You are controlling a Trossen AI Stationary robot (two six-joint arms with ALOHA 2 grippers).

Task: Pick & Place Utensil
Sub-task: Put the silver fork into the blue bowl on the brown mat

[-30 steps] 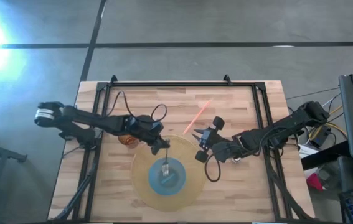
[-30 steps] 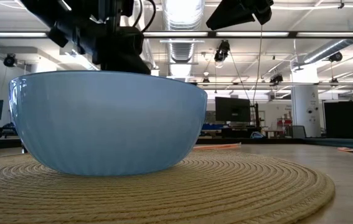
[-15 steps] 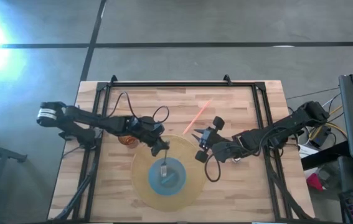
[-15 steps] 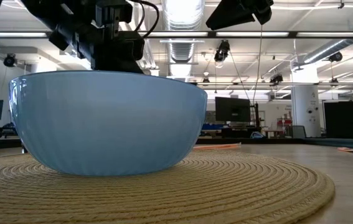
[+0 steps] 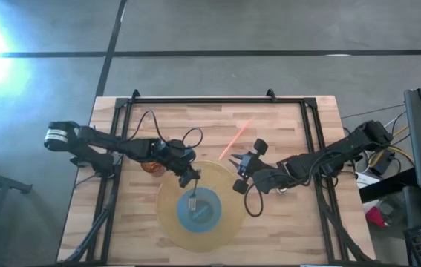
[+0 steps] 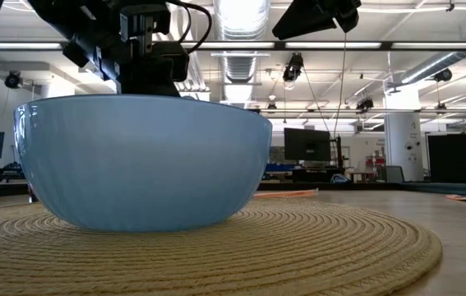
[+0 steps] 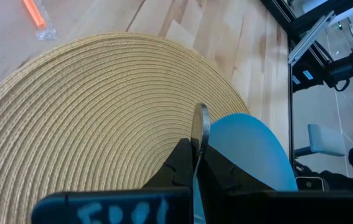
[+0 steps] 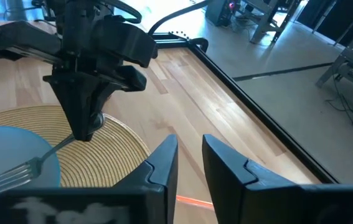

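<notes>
the bowl (image 5: pixel 199 209) sits on the round mat (image 5: pixel 225 226) at lower centre of the high view. a fork (image 5: pixel 194 195) hangs over the bowl's upper left, with the left gripper (image 5: pixel 192 180) just above it. the right gripper (image 5: pixel 243 176) lies right of the mat's upper edge, a straw (image 5: pixel 236 138) above it.

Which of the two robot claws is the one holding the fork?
The left gripper, above the blue bowl, pinches the fork; the right gripper waits empty beside the mat.
</notes>
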